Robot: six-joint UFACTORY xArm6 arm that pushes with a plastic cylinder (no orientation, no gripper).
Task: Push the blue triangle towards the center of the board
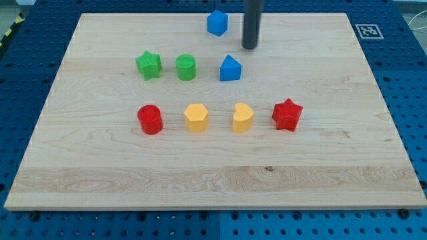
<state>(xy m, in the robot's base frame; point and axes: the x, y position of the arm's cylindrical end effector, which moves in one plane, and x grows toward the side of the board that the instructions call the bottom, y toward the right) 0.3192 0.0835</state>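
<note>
The blue triangle [230, 69] sits on the wooden board [320, 160], above the view's middle. My tip [249, 47] is just above and to the right of it, a short gap apart. A second blue block, a cube [217, 23], lies near the board's top edge, to the left of my rod.
A green star [149, 65] and a green cylinder [186, 67] lie left of the blue triangle. Below them is a row: a red cylinder [150, 119], a yellow hexagon [196, 118], a yellow heart [242, 117], a red star [287, 114]. A marker tag [367, 31] is at the board's top right corner.
</note>
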